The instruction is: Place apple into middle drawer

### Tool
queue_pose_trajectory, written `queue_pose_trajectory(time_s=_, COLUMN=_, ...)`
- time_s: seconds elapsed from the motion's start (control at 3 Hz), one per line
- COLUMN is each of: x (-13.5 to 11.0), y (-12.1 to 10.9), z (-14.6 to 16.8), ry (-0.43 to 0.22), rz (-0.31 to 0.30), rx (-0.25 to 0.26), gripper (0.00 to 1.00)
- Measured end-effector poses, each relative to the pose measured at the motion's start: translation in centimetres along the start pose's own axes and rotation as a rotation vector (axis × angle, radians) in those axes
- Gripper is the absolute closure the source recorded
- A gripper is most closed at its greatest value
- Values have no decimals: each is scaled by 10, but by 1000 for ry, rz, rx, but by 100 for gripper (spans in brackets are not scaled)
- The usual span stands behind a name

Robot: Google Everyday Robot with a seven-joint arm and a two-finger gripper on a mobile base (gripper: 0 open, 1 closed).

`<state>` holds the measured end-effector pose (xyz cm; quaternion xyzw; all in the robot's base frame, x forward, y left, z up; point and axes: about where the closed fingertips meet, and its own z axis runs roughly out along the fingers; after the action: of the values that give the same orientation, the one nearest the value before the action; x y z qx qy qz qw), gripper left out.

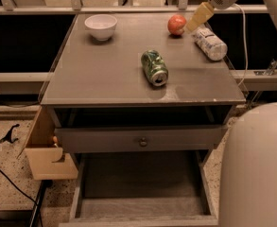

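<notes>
The apple (177, 24), small, round and red-orange, sits at the back right of the grey cabinet top (109, 74). My gripper (196, 19) hangs on the white arm coming from the top right. It is just right of the apple, close to it, and I cannot tell if it touches. The middle drawer (139, 181) is pulled out at the bottom of the view, with low side walls and a bare grey floor. Above it is a shut drawer front with a small round knob (142, 141).
A white bowl (101, 26) stands at the back left of the top. A green soda can (154, 67) lies on its side in the middle. A white bottle (210, 43) lies right of the gripper. My pale body (256, 169) fills the lower right. A cardboard box (47, 150) sits left of the cabinet.
</notes>
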<state>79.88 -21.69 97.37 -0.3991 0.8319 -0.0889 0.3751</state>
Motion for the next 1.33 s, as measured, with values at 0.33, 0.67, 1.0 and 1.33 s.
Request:
queue_pose_trajectory(time_s=0.33, x=-7, y=-11, z=18, ry=-39, rz=81, rx=10, gripper=0)
queue_pose_trajectory(time_s=0.67, x=-9, y=-16, z=32, ry=-64, rz=133, rx=8, gripper=0)
queue_pose_trajectory(time_s=1.0, x=-11, y=-18, z=45, ry=-79, rz=155, rx=6, gripper=0)
queue_pose_trajectory(time_s=1.33, x=-15, y=-20, z=57, ry=-103, rz=151, rx=11, gripper=0)
